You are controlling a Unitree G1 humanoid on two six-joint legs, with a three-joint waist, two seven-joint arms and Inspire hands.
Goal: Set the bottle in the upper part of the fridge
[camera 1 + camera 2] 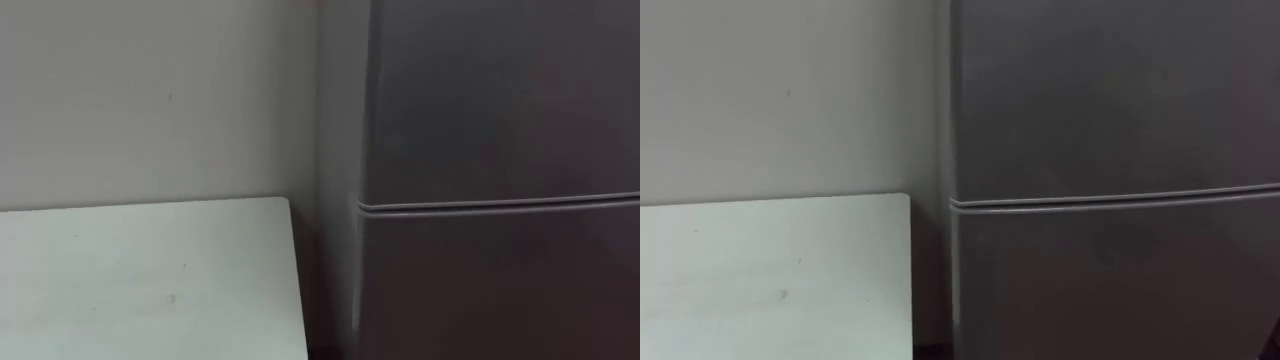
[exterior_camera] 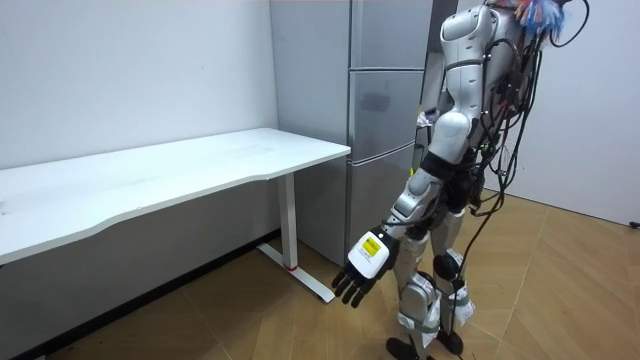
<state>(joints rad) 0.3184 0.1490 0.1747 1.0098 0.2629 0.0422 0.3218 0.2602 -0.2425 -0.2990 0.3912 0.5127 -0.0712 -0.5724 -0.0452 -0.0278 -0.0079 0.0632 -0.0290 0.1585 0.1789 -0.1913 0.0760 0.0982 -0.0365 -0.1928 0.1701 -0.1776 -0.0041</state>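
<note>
While facing the shut fridge (image 1: 500,270) beside the counter (image 1: 150,280), hangs left robot hand (image 2: 368,262) low, released and empty. Cannot tell where the bottle is. Could go wrong: opening upper door (image 1: 500,100) with nothing to stow, or clipping counter edge while turning to search.

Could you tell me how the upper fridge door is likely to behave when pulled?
The upper fridge door looks flat, smooth and handle-free, so a grasp would probably slip on its face. It looks rigid, likely swinging as one piece; the tall fridge seems too bulky to tip.
</note>
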